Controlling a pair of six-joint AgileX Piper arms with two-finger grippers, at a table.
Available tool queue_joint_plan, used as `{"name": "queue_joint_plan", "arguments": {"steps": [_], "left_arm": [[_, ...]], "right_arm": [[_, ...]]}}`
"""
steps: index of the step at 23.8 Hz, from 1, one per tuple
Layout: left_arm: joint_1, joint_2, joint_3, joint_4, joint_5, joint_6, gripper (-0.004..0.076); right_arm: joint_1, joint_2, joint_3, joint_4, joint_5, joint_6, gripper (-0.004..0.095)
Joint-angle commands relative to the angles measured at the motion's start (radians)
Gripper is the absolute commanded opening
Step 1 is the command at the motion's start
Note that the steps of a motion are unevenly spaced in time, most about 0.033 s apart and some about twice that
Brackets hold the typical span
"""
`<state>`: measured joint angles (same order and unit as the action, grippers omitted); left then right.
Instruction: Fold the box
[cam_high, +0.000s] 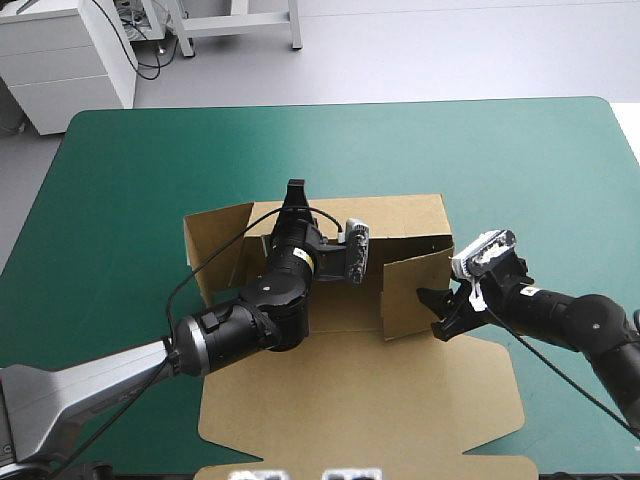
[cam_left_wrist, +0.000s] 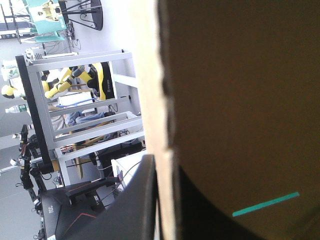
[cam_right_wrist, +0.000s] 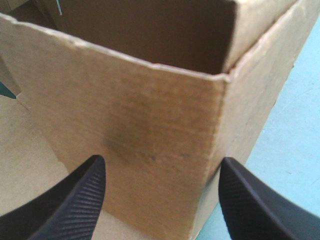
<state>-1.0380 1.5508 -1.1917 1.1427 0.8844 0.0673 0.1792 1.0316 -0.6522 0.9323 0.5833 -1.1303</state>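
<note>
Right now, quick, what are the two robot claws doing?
Left gripper: shut on the box, pinching one raised wall.
Right gripper: open, holding nothing, facing another raised wall.

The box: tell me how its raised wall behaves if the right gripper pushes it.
The box is thin cut board, so probably light and may slide. The raised wall ahead of the open right gripper would likely hinge at its crease, not bend.
</note>
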Motion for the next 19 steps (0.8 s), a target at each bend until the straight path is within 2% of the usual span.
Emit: {"name": "queue_joint_plan", "arguments": {"steps": [1,5,7,9,11,13,14,15,17,19], "left_arm": [[0.006,-0.023,-0.013,-0.034,0.032,-0.005,-0.0008],[0.006,-0.023,-0.013,-0.043,0.018,-0.005,-0.0007],[0.006,-0.023,-0.013,-0.050,-0.009,0.001,-0.0007],[0.004,-0.023,-0.013,-0.049,-0.024,0.001,-0.0007],[0.004,-0.023,-0.013,-0.054,-0.024,0.001,-0.0007],[0.004,-0.023,-0.013,-0.054,-0.015,0.001,-0.0007],[0.004,-0.023,-0.013,-0.054,-0.013,0.001,-0.0007],[0.004,-0.023,-0.013,-0.054,-0.011,0.001,-0.0007],[0.004,-0.023,-0.013,-0.054,-0.008,0.001,-0.0007],[0.004,-0.023,-0.013,-0.054,-0.008,0.001,-0.0007]], "right_arm": [[-0.003,0.063,-0.021,0.058,-0.031,-0.049,0.0610],[-0.003,0.120,-0.021,0.121,-0.109,-0.141,0.0608],[-0.003,0.130,-0.021,0.216,-0.110,-0.226,0.0607],[-0.003,0.136,-0.021,0.255,-0.100,-0.250,0.0598],[-0.003,0.142,-0.021,0.268,-0.078,-0.259,0.0539],[-0.003,0.152,-0.021,0.273,-0.047,-0.264,0.0398],[-0.003,0.156,-0.023,0.274,-0.031,-0.267,0.0261],[-0.003,0.160,-0.023,0.277,-0.026,-0.267,0.0186],[-0.003,0.159,-0.023,0.279,-0.019,-0.267,0.0051],[-0.003,0.159,-0.023,0.282,-0.013,-0.267,-0.0019]]}}
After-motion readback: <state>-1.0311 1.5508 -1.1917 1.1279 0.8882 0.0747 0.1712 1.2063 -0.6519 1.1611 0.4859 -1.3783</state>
